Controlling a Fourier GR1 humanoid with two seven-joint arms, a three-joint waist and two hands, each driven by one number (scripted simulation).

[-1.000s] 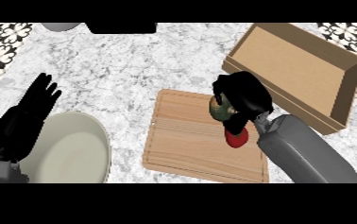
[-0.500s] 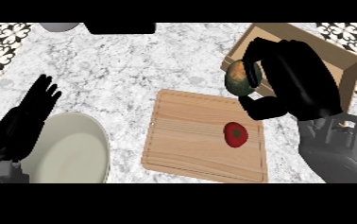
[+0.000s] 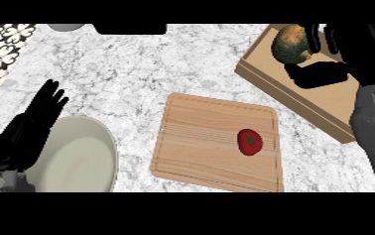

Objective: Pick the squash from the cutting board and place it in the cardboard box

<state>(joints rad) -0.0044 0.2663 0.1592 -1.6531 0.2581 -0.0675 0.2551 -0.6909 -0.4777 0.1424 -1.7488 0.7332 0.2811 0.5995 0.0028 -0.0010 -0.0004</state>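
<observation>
Far to the right, the right hand (image 3: 322, 74) is curled round the squash (image 3: 290, 44), holding it over the cardboard box (image 3: 293, 97); contact with the box floor cannot be judged. A tomato (image 3: 250, 142) lies on the cutting board (image 3: 205, 140). Left hand (image 3: 33, 130) rests at near left, fingers straight, beside a bowl (image 3: 84, 154)

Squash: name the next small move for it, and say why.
Probably lower the right hand a little and open it: its fingers curl round the squash, which hangs over the cardboard box, off the cutting board.
</observation>
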